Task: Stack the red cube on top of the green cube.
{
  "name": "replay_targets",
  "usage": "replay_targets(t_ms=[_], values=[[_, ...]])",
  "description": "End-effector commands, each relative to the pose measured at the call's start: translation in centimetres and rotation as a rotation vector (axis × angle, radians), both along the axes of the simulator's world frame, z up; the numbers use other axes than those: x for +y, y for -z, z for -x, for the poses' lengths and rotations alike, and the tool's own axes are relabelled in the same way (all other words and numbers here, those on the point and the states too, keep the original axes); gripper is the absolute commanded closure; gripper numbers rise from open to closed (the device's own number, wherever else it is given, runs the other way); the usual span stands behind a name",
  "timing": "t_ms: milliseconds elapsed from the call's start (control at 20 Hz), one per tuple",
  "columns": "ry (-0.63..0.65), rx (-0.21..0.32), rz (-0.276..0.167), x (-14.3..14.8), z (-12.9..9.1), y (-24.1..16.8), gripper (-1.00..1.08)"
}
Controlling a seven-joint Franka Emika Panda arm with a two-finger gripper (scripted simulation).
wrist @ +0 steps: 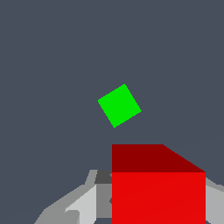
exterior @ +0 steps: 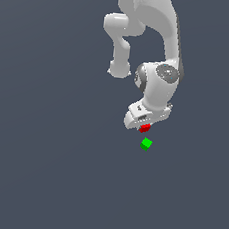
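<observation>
The red cube sits between the fingers of my white gripper, partly hidden under the hand. In the wrist view the red cube fills the near part of the picture, held between the grey fingers. The green cube lies on the dark grey floor just below and slightly to the exterior view's right of the gripper, apart from the red cube. It also shows in the wrist view, turned at an angle. Whether the red cube is lifted off the floor I cannot tell.
The white arm comes down from the top of the exterior view. The plain dark grey floor surrounds the two cubes; no other objects show.
</observation>
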State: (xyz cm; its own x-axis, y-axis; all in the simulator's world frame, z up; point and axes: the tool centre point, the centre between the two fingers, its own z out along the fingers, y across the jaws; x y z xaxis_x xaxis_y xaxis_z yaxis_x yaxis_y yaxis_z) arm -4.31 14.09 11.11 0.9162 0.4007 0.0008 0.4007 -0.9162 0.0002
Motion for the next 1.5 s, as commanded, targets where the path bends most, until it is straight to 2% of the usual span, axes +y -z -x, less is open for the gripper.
replay_targets(t_ms=[0, 550, 950, 1000, 1450], values=[[0.0, 0.0, 0.0, 0.4, -0.5, 0.6, 1.08], [0.0, 0.0, 0.001, 2.6, -3.7, 4.2, 1.08], [0.0, 0.0, 0.001, 3.1, -4.5, 4.9, 1.08], [0.0, 0.0, 0.001, 3.1, -4.5, 4.9, -0.92], [0.0, 0.0, 0.001, 3.1, -4.5, 4.9, -0.92]])
